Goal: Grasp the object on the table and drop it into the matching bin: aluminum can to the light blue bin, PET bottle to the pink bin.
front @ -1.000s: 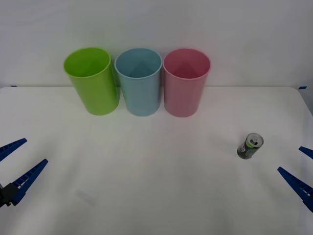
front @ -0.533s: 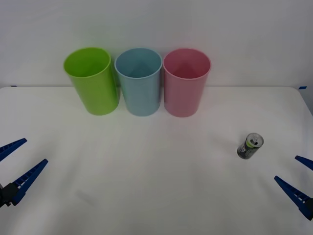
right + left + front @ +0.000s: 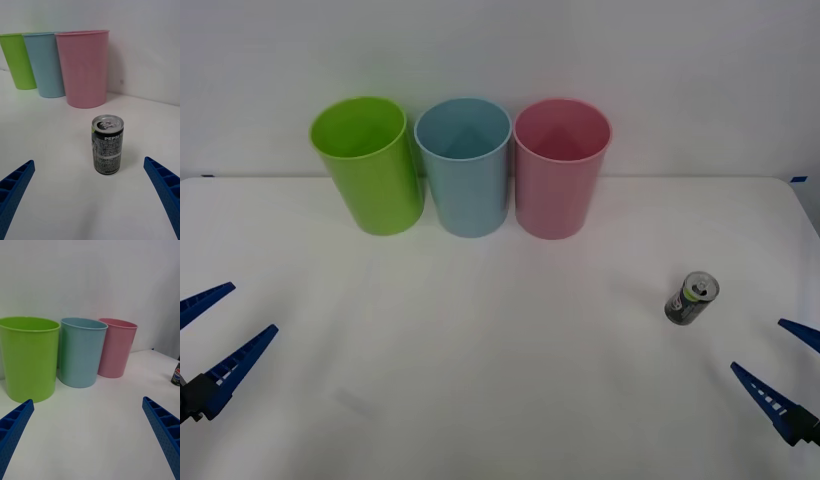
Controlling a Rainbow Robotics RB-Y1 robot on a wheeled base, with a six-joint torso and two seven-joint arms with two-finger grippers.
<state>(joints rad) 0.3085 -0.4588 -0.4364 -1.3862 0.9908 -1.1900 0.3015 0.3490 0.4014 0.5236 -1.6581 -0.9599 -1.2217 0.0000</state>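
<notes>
While nothing is yet held, the risks all lie in the approach and the sorting that must follow.

Can: a small dark can (image 3: 692,298) with a silver lid stands upright on the white table (image 3: 500,400), on the robot's right side, well apart from the bins. In the right wrist view the can (image 3: 107,145) stands ahead of the spread fingers, roughly midway between them.

Right gripper: the right gripper (image 3: 780,365) is low at the near right of the table, near the can but not touching it, fingers spread wide apart and holding nothing.

Left gripper: the left gripper (image 3: 215,335) waits at the near left edge of the table, fingers also spread apart, holding nothing.

Bins: three tall bins stand in a row at the far side of the table: green bin (image 3: 367,163), light blue bin (image 3: 465,165), pink bin (image 3: 560,165), each just beside the next.

Tipping risk: the can is slim and light; if one finger meets it before the other, it would likely topple and roll.

Sorting risk: the pink bin is nearest the can, while the blue one is the right target; a short carry would drop it in the wrong bin.

Collision risk: the bins crowd together, so a low carry could knock a rim.
</notes>
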